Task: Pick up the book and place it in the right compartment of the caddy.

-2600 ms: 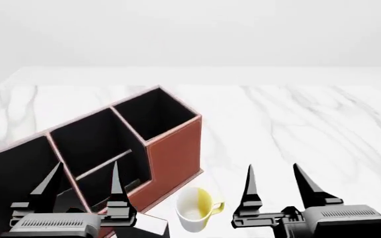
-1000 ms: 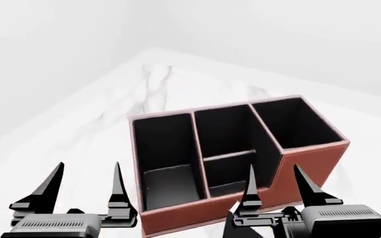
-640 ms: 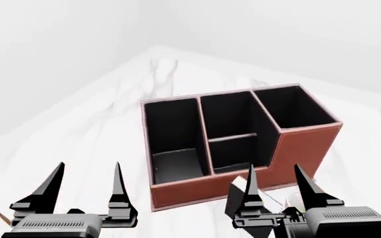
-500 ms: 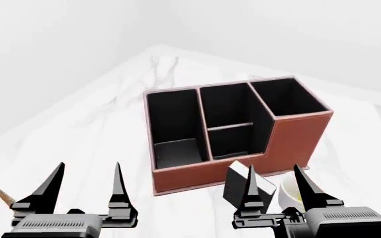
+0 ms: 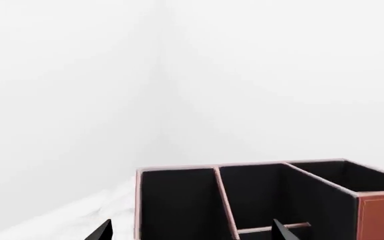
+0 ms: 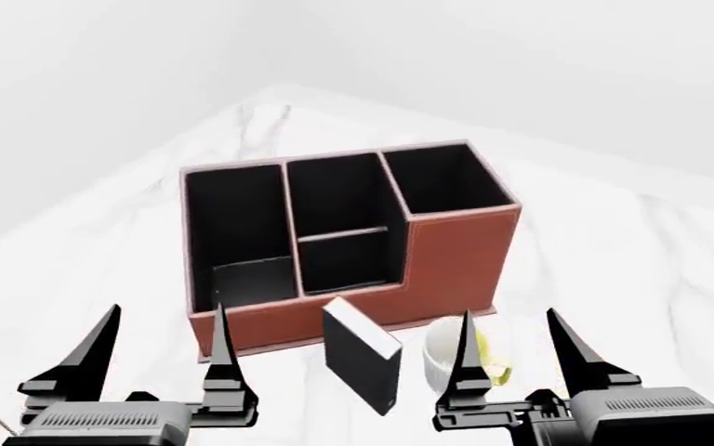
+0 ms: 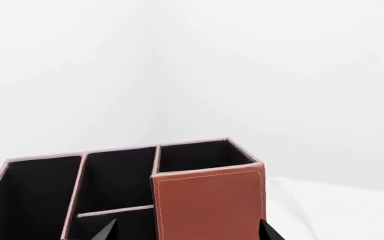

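Bare simulated room, blank white walls, white marble table (image 6: 109,242), leather-look desk caddy (image 6: 456,255)

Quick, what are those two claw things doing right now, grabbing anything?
Left gripper: open, holding nothing.
Right gripper: open, holding nothing; the book stands untouched.
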